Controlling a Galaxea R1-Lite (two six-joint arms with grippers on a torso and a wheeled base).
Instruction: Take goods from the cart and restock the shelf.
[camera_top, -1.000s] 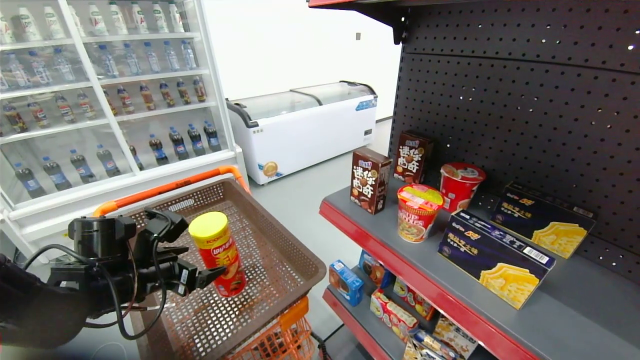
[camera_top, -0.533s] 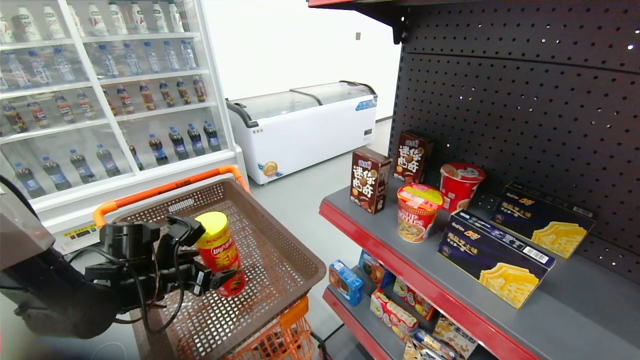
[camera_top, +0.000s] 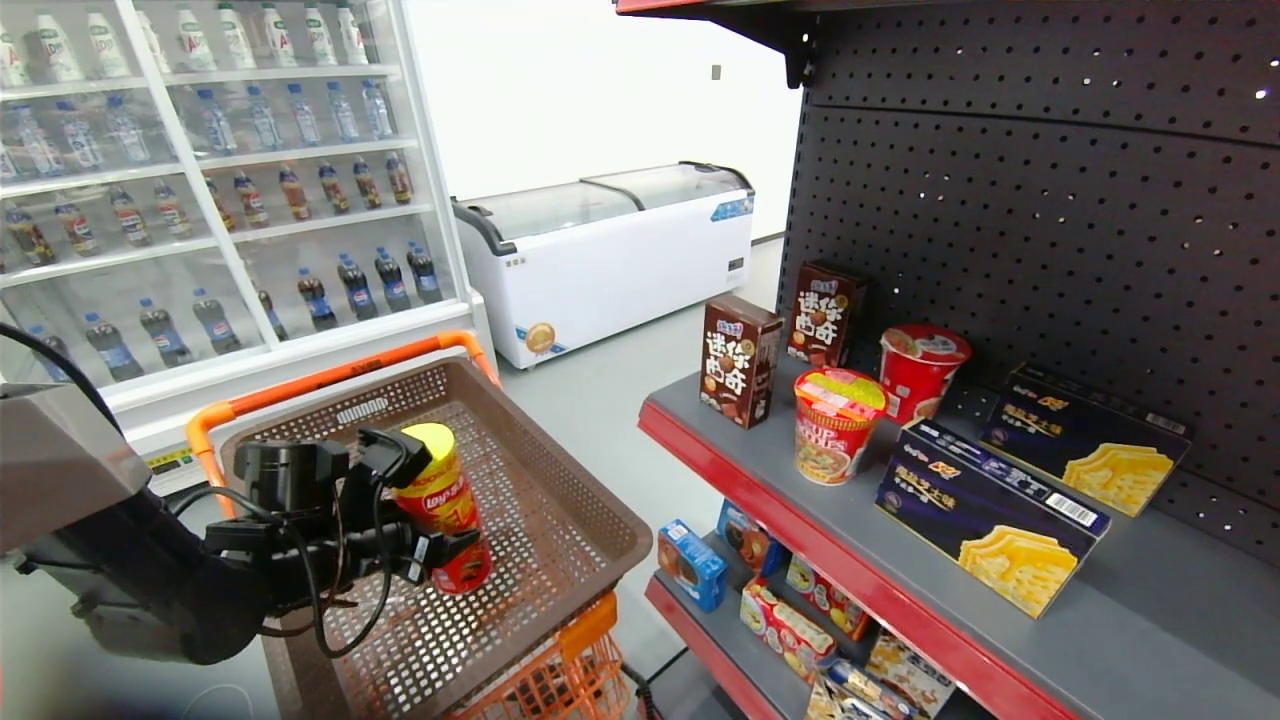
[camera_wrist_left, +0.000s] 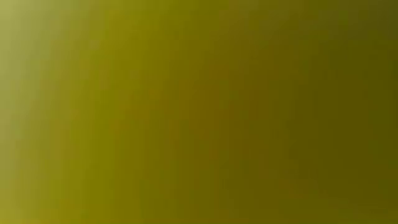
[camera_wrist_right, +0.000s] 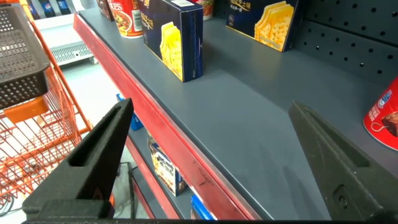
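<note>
Chip can (camera_top: 441, 503): upright in cart basket (camera_top: 560, 490), not yet lifted. Left gripper (camera_top: 433, 498): fingers spread astride can (no squeeze evident). Right gripper (camera_wrist_right: 211, 109): fingers spread over shelf (camera_wrist_right: 261, 81). Restocking barely begun.

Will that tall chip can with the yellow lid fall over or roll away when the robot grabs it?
The chip can is tall and narrow, standing in the holey cart basket, so a nudge from the left gripper might tip it. Being round, it would probably roll once down. It looks stiff enough to hold.
</note>
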